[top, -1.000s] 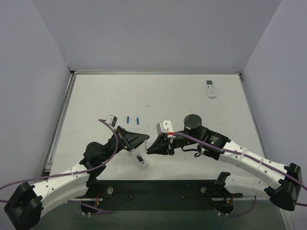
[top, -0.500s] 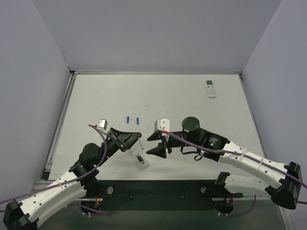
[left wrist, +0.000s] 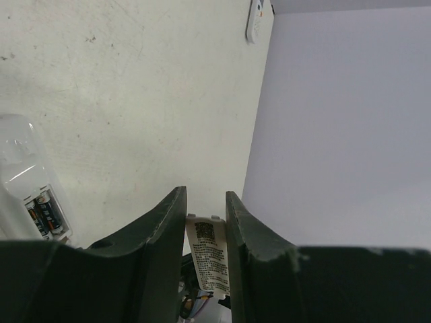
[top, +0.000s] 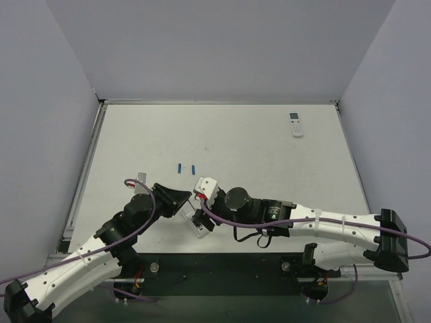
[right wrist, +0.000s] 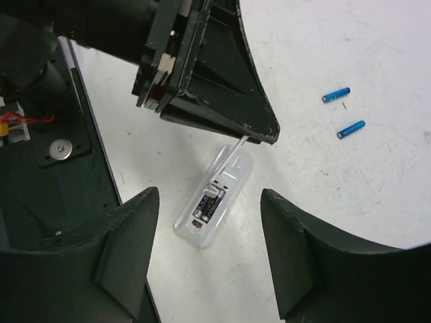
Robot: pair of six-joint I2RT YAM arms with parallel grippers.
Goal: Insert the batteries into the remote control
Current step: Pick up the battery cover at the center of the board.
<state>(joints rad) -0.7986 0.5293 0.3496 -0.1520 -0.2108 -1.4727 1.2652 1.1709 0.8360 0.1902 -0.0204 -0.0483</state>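
The remote control (top: pixel 201 232) (right wrist: pixel 215 202) lies back up near the table's front edge. Its battery compartment (right wrist: pixel 207 207) (left wrist: pixel 46 214) is uncovered, with two dark-labelled cells inside. My left gripper (top: pixel 189 202) (left wrist: pixel 205 195) is shut on the thin white battery cover (left wrist: pixel 210 252). The cover (right wrist: pixel 232 156) slants down and its lower end hangs in the air above the remote. My right gripper (top: pixel 199 214) (right wrist: pixel 209 194) hangs open above the remote, one finger on each side, touching nothing. Two blue batteries (top: pixel 186 167) (right wrist: pixel 335 94) lie side by side on the table beyond the remote.
A second, rounder white remote (top: pixel 295 124) (left wrist: pixel 256 19) lies at the far right of the table. Grey walls enclose the table (top: pixel 229 145) on three sides. The black base plate (right wrist: pixel 47 175) runs along the near edge beside the remote.
My right gripper has opened and swung left and nearer, ending above the remote. My left gripper has moved down and a little left, still holding the cover.
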